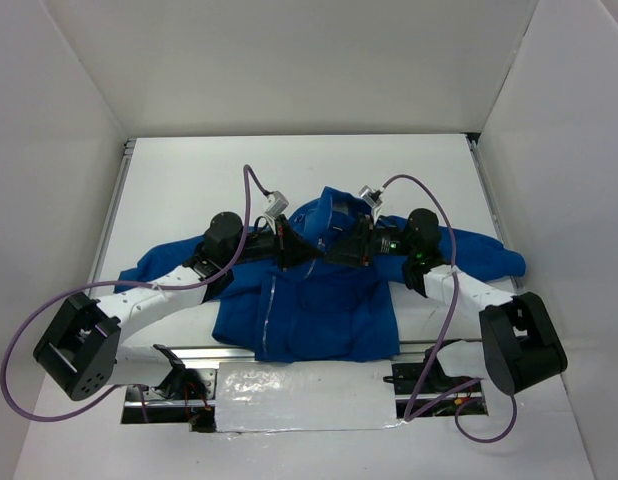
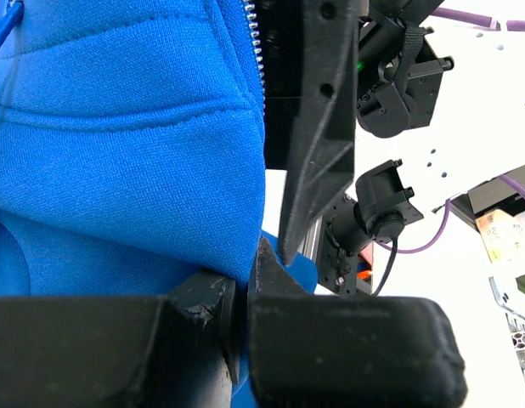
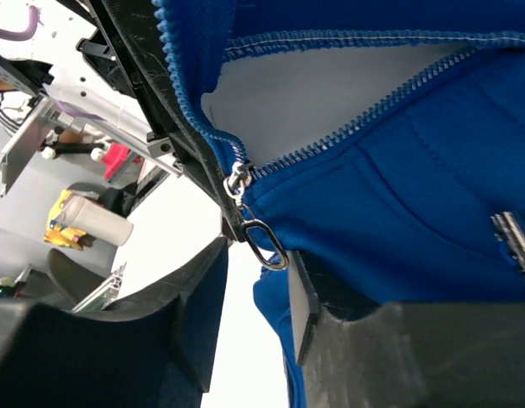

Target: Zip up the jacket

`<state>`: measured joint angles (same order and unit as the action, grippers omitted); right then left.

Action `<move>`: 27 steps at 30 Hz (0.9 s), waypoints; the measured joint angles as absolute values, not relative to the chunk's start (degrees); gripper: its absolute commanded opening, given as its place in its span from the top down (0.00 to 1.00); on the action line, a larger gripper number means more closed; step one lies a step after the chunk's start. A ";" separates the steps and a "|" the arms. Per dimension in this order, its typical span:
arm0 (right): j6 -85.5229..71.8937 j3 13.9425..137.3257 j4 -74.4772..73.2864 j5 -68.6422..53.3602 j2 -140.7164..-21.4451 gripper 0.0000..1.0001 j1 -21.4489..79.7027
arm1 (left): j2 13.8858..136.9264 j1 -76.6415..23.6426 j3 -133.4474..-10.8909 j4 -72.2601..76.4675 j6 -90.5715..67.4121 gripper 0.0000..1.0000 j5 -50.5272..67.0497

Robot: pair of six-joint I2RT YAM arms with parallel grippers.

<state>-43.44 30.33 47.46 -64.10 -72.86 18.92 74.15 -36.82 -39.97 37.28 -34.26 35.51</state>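
Soft, limp jacket [image 1: 319,300] lies spread mid-worktop [image 1: 289,170], toward the near edge; the left gripper [image 2: 241,293] seems pinched shut on its front edge, while the right gripper [image 3: 258,289] brackets the small, slippery zip pull [image 3: 264,244], the best hold, clamped or not I cannot tell

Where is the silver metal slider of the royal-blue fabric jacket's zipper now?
In the right wrist view the slider sits left of centre, where the jacket's open teeth rows meet, its ring between the right gripper's fingertips.
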 measured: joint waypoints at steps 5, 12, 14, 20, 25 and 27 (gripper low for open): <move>-43.16 30.33 46.89 -64.38 -72.77 0.73 18.59 | 74.15 -36.82 -39.97 37.23 -34.22 1.00 35.92; -40.29 30.94 42.33 -64.23 -71.20 0.91 18.33 | 74.15 -36.64 -39.97 37.04 -34.00 1.00 36.38; -39.90 31.22 41.39 -64.31 -71.07 0.92 18.33 | 74.15 -36.53 -39.97 36.99 -33.58 1.00 36.34; -39.29 32.03 38.54 -64.03 -70.83 1.00 18.33 | 74.15 -36.40 -39.97 36.64 -33.08 1.00 36.21; -43.48 33.82 32.64 -61.25 -70.63 1.00 18.35 | 74.15 -36.38 -40.01 35.77 -31.46 1.00 34.81; -47.66 33.80 32.01 -60.10 -70.57 1.00 18.37 | 74.15 -36.40 -40.25 34.98 -30.37 1.00 34.30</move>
<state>-47.66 33.80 32.01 -60.10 -70.57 18.37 74.15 -36.40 -40.25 34.98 -30.37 34.30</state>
